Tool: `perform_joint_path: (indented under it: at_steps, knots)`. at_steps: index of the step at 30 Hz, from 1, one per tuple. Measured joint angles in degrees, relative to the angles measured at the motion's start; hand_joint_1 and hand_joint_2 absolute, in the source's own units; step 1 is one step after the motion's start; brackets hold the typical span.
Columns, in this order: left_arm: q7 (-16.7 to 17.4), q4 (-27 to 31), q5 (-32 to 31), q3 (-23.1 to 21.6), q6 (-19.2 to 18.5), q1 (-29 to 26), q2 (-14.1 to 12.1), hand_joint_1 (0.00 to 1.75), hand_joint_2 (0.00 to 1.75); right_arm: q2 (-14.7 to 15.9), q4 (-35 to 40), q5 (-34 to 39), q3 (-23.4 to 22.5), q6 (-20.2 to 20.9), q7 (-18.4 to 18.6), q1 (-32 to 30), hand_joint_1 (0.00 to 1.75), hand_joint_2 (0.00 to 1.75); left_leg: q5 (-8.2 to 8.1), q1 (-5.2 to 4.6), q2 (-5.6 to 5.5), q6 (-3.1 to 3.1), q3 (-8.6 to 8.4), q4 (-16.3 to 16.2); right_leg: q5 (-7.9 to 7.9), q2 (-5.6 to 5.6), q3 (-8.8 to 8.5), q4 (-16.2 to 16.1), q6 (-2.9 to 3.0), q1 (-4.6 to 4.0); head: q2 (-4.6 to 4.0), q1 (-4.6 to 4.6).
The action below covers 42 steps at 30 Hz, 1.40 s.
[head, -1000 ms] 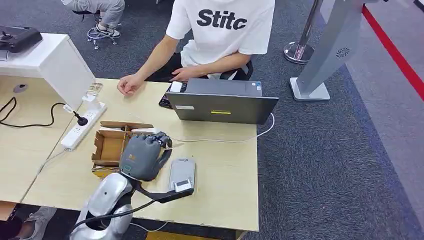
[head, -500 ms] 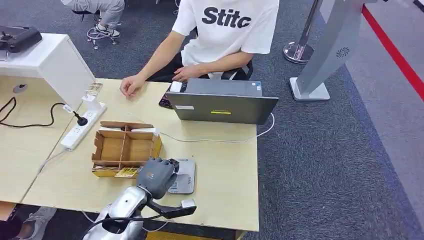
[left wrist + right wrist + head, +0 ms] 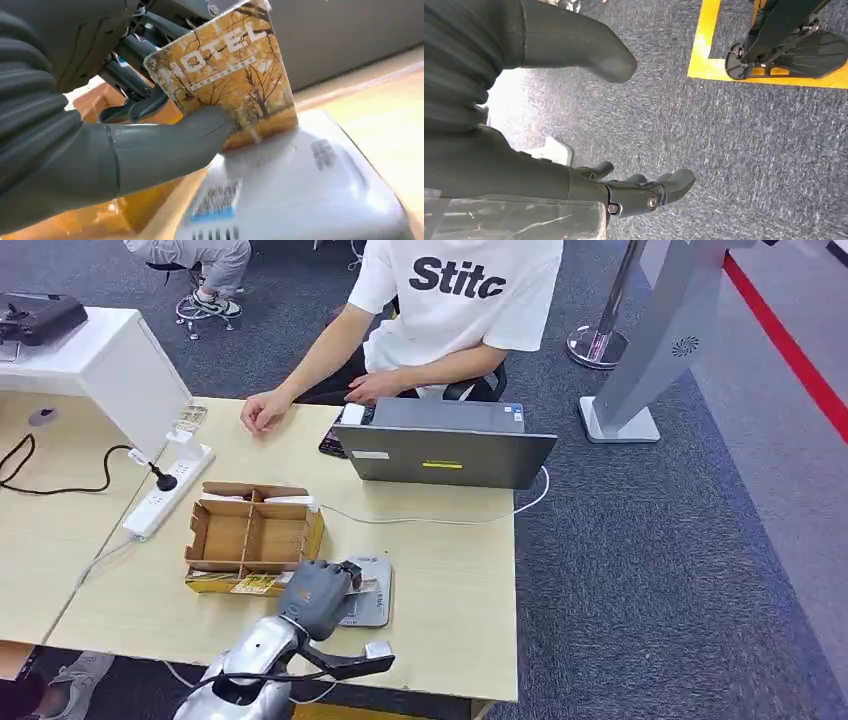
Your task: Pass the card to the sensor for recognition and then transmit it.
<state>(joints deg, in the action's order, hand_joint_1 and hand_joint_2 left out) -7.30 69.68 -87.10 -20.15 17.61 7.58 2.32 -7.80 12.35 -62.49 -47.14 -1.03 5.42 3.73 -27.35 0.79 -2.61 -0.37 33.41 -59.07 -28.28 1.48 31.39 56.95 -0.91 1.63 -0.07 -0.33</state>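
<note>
My left hand (image 3: pixel 318 595) hovers low over the grey card sensor (image 3: pixel 374 592), which lies flat on the wooden table (image 3: pixel 450 570) near its front edge. The hand pinches a yellow card (image 3: pixel 225 75) printed with bare trees and the word MOTEL between thumb (image 3: pixel 165 145) and fingers. One edge of the card sits just above or on the top of the sensor (image 3: pixel 300 190); I cannot tell if they touch. My right hand (image 3: pixel 644 192) hangs over grey carpet with its fingers apart and nothing in it.
A divided cardboard box (image 3: pixel 250 535) with more yellow cards at its front lies just left of the sensor. Behind stand a laptop (image 3: pixel 445 445) and its white cable, a power strip (image 3: pixel 165 490) at the left, and a seated person (image 3: pixel 455 300) with a hand on the table.
My left hand has moved mostly straight down, bringing the card low over the sensor. In the last half second it barely shifted.
</note>
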Motion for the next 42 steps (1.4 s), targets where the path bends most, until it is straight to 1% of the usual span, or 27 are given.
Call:
perform_joint_path:
  at_steps: [3,6,11,14,18,25,28,31,33,35,38,42]
  knots:
    - [0.33,2.47,-0.66,0.42,0.53,0.04,0.37,1.75,1.75,0.00,0.00,-0.24,-0.18,-0.15,0.00,-0.03,0.00,1.75,0.01,0.00,0.01,0.00,0.03,0.00,0.02,0.00,0.03,0.01,0.02,0.00,0.00,-0.02]
    - [0.44,7.00,-0.99,1.64,-0.21,0.41,0.48,1.75,1.75,-0.07,0.00,-0.57,-0.83,-0.17,-0.02,-0.01,0.00,1.75,0.01,0.00,0.00,0.00,0.04,0.00,0.02,0.00,0.03,0.01,0.02,0.00,0.00,0.00]
    - [0.66,14.87,-0.86,5.63,-0.32,0.65,0.35,1.75,1.75,-0.15,0.00,-1.25,-1.58,-0.24,-0.04,-0.03,0.00,1.75,0.00,0.01,0.01,-0.01,0.06,0.00,0.01,0.00,0.06,0.02,0.02,-0.01,0.00,0.00]
    - [0.66,18.10,-0.64,7.70,-0.80,0.83,0.22,1.75,1.75,-0.17,0.00,-1.33,-1.79,-0.24,-0.04,-0.02,0.00,1.75,0.00,0.01,0.00,-0.01,0.06,0.01,0.01,0.00,0.06,0.02,0.02,-0.01,0.00,0.00]
    - [0.70,20.09,-0.61,8.87,-0.80,0.82,0.13,1.75,1.75,-0.24,0.00,-1.38,-2.19,-0.24,-0.04,-0.01,0.00,1.75,0.00,0.00,0.00,-0.01,0.06,0.01,0.01,0.00,0.06,0.02,0.02,0.00,0.00,0.00]
    - [0.70,21.07,-0.59,9.25,-0.80,0.76,0.13,1.75,1.75,-0.26,0.00,-1.38,-2.41,-0.24,-0.04,0.00,0.00,1.75,0.00,0.00,0.00,0.00,0.07,0.01,0.01,0.00,0.05,0.01,0.02,0.00,0.00,0.00]
    - [1.58,21.75,-0.79,9.82,-0.65,0.75,-0.07,1.75,1.75,-0.28,0.00,-1.73,-2.49,-0.26,-0.07,0.00,0.00,1.75,0.00,0.00,0.00,-0.01,0.08,0.01,0.01,0.00,0.06,0.02,0.02,0.00,0.00,0.00]
    - [1.64,23.50,2.36,12.90,-2.38,0.86,-0.72,1.75,1.75,-0.28,0.00,-2.27,-2.65,-0.26,-0.11,-0.02,0.00,1.75,0.00,0.01,0.01,-0.01,0.07,0.02,0.01,0.01,0.07,0.02,0.02,-0.01,0.00,0.00]
    - [0.37,24.24,4.09,16.29,-3.21,0.84,-1.31,1.75,1.75,-0.28,0.00,-2.45,-2.82,-0.24,-0.22,-0.02,0.00,1.75,0.00,0.03,0.03,-0.01,0.07,0.04,0.01,0.03,0.09,0.04,0.03,-0.03,0.00,-0.02]
    - [-0.68,24.37,4.92,19.79,-3.23,0.81,-1.68,1.75,1.75,-0.31,0.00,-2.95,-2.93,-0.20,-0.35,-0.02,0.00,1.75,0.00,0.05,0.03,-0.01,0.07,0.05,0.01,0.02,0.10,0.05,0.03,-0.05,0.00,0.00]
    - [-1.77,24.37,5.53,23.75,-3.16,0.44,-2.12,1.75,1.75,-0.31,0.00,-3.35,-2.97,-0.13,-0.52,-0.02,0.00,1.75,0.00,0.05,0.04,-0.01,0.07,0.05,0.00,0.03,0.10,0.05,0.04,-0.05,0.00,0.00]
    - [-2.84,24.37,5.46,26.99,-2.81,-0.11,-2.10,1.75,1.75,-0.31,0.00,-3.52,-3.17,-0.07,-0.61,0.01,0.00,1.75,0.00,0.04,0.02,-0.01,0.08,0.05,0.00,0.02,0.10,0.04,0.04,-0.04,0.00,0.00]
